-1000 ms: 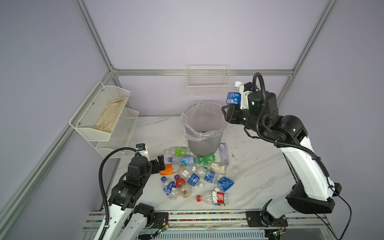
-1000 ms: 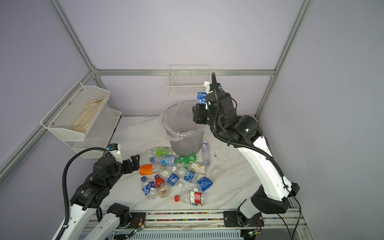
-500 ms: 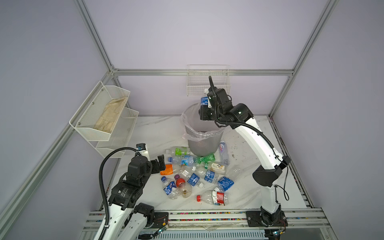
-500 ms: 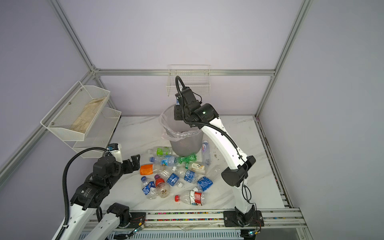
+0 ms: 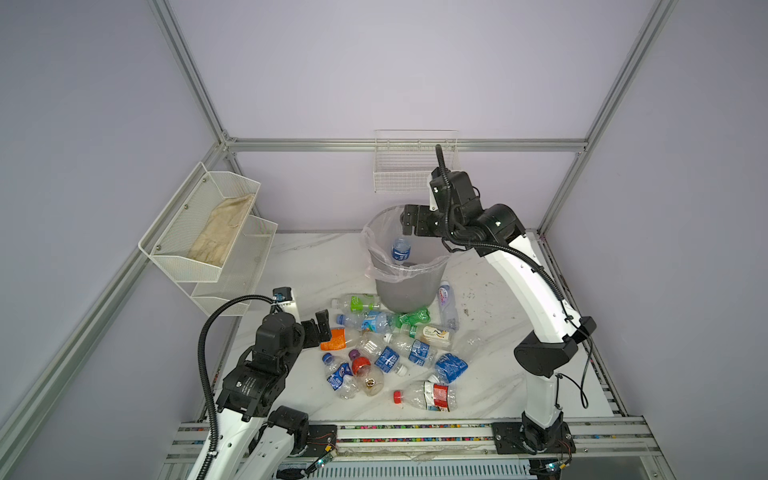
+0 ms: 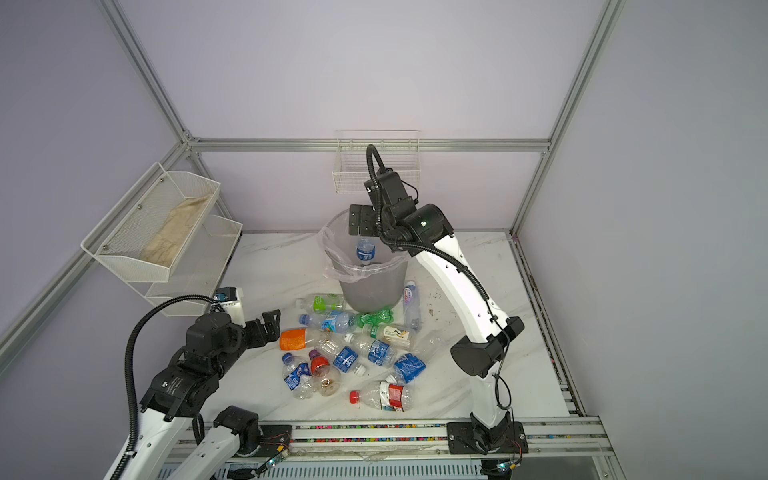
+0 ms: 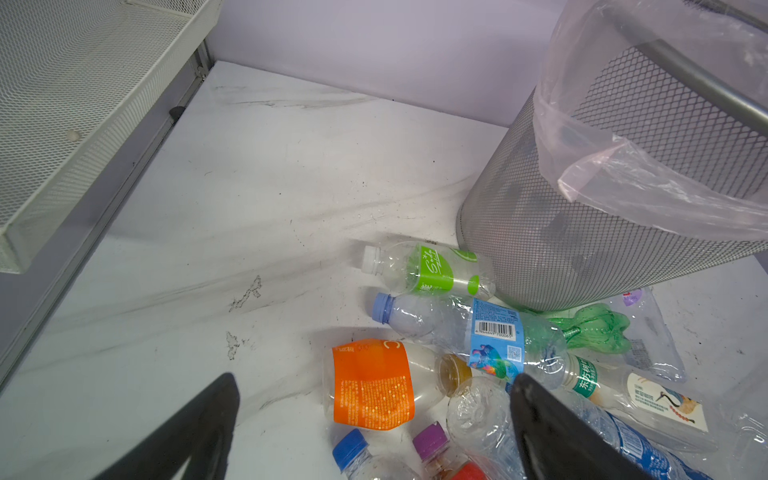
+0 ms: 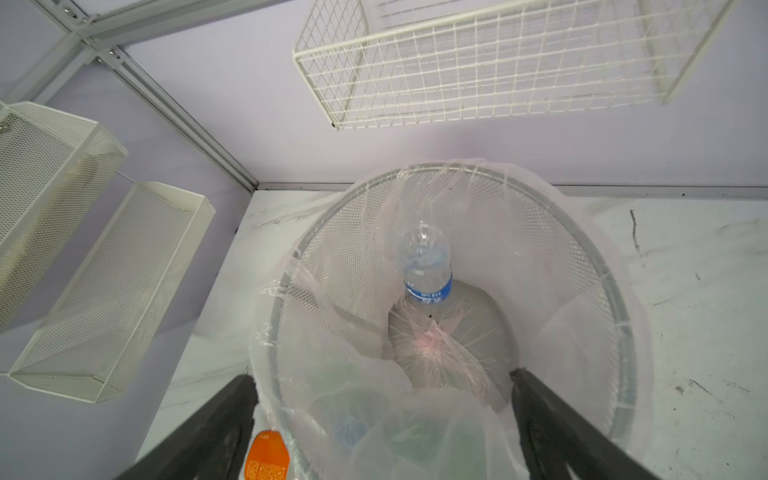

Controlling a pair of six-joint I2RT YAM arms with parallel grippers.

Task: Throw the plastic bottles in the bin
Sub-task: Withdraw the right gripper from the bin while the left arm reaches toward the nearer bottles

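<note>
The right fingers (image 5: 409, 224) are held wide apart and empty above the rim of the bin (image 5: 409, 286). A blue-labelled bottle (image 5: 401, 250) is seen inside the bin, clear of them, and the right wrist view shows it against the clear liner bag (image 8: 436, 353). The left fingers (image 5: 316, 328), likewise wide open and empty, are held well above the other plastic bottles (image 5: 386, 345) lying on the counter (image 5: 316, 257); the left wrist view resolves the bin's mesh wall and an orange-labelled bottle (image 7: 374, 384) just ahead.

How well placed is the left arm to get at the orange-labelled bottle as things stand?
Probably yes. The left claw is open well above the orange-labelled bottle, which lies at the edge of the pile nearest that arm with nothing on top of it.
</note>
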